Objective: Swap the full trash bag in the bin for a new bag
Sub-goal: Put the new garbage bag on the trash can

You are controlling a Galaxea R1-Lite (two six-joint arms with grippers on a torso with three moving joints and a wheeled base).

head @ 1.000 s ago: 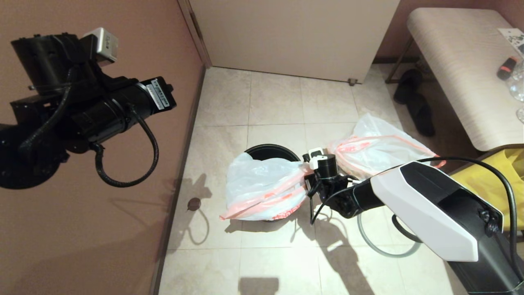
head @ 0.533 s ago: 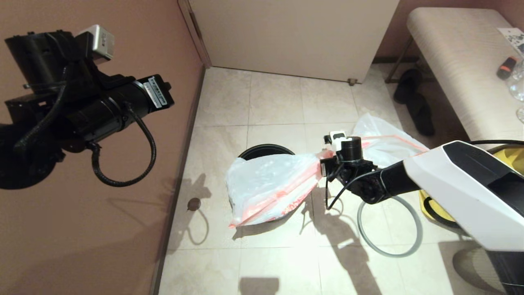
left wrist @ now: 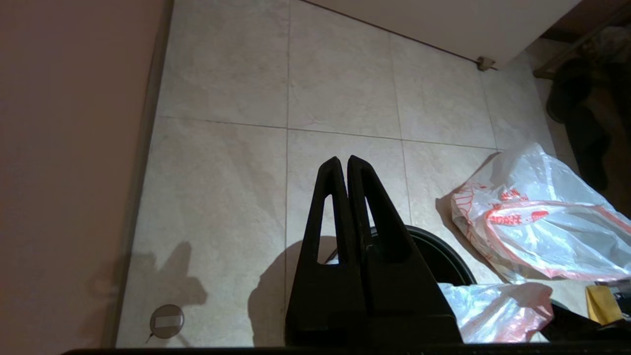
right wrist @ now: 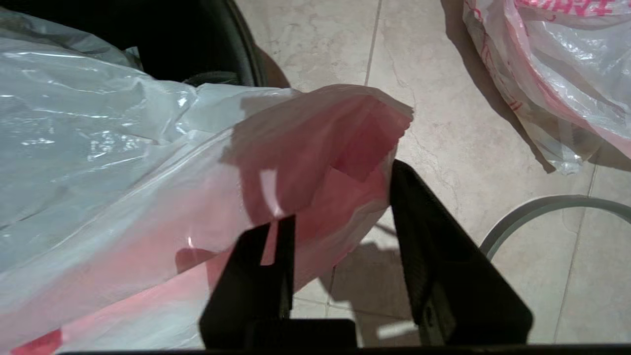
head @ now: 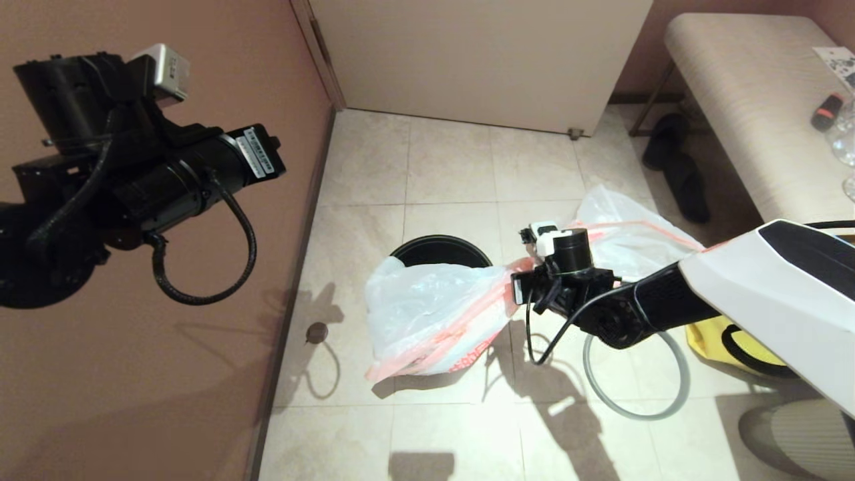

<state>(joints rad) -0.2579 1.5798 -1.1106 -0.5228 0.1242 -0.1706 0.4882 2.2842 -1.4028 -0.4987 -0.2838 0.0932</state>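
My right gripper (right wrist: 340,236) is standing with its jaws parted around the bunched pink-red hem of the thin translucent white new bag (head: 427,310), which is draping over the small round black plastic bin (head: 441,248) at 9 o'clock from it. The other translucent white, pink-hemmed trash bag (head: 624,234) is lying on the tiles at 1 o'clock, the grey hoop rim (head: 634,374) at 5 o'clock. My left gripper (left wrist: 347,167) is hanging raised by the wall, fingers pressed together.

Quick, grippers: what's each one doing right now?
Left gripper: shut, empty, raised beside the wall.
Right gripper: jaws apart, pink hem of the new bag between them, beside the bin.
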